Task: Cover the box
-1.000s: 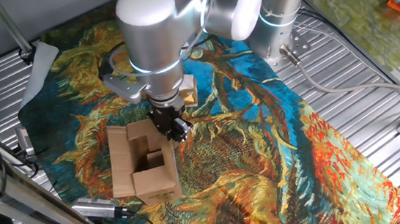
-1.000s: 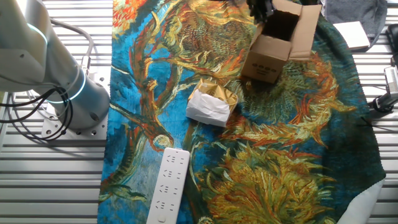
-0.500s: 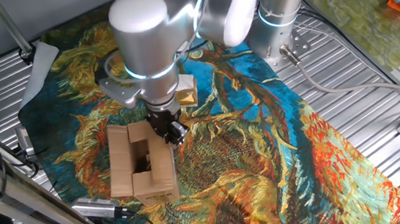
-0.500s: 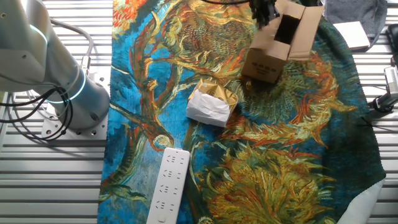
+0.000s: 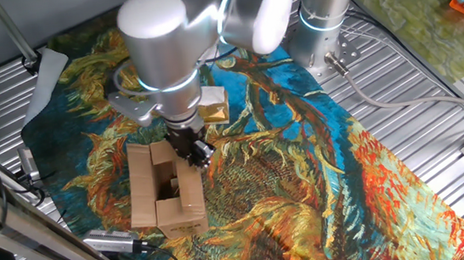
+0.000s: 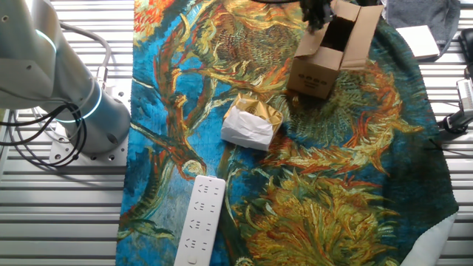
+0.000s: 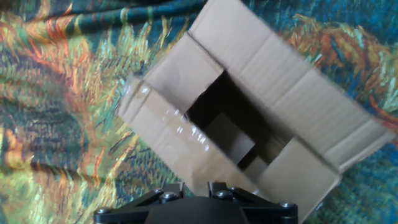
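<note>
You have the painted sunflower-print cloth (image 6: 310, 192) spread over the ribbed metal table (image 5: 431, 68), with the silver arm (image 5: 164, 43) reaching down from its base (image 6: 66, 96) at the table's edge.

The box (image 5: 165, 188) sits on the cloth at the end away from the base. It stands upright and is not yet covered: one long flap (image 7: 292, 81) lies laid outward, the opposite long flap (image 7: 180, 137) is tipped inward over part of the opening, and the two short flaps are partly folded in. Through the dark gap between them the hand view shows a small cardboard piece (image 7: 229, 138) down inside; what else is in there you cannot tell. Clear tape glints along the inward flap.

The gripper (image 5: 191, 147) hangs at the box's rim, on the side of the inward-tipped flap. Its fingers look close together in the fixed view, and only the dark hand base shows along the bottom of the hand view, so you cannot tell for sure whether they are parted or together. They clamp nothing that you can see.

A white power strip (image 6: 199, 222) lies on the cloth near the base. A crumpled white-and-tan paper packet (image 6: 251, 125) lies on the cloth between the strip and the box, apart from both.
</note>
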Motion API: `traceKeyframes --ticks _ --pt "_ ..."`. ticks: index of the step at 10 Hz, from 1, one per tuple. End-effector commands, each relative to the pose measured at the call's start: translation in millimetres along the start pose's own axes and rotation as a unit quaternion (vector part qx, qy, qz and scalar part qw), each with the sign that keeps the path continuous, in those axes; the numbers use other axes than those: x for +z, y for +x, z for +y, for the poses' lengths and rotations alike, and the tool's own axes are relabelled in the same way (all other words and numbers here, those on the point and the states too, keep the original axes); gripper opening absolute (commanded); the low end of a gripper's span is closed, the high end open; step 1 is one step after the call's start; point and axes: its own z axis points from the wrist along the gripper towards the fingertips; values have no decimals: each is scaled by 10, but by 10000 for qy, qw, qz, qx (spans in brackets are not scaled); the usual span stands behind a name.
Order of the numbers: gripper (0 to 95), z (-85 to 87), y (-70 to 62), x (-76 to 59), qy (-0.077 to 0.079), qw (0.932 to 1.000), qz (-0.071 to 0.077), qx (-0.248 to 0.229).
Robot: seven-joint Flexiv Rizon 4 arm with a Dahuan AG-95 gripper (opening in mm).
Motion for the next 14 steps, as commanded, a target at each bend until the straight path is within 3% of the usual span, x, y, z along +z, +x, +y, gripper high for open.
traceKeyframes --ticks 1,4,7,8,11,14 --pt "0 -36 -66 26 19 10000 28 10" --pt "0 -115 -151 100 67 10000 24 19" --pt "0 -138 -149 173 87 10000 -16 -1" --pt "190 -140 -141 187 82 10000 -16 -53" --pt "190 -115 -73 288 85 9999 -46 -112" --pt "190 -74 -86 354 85 9998 -64 -166"
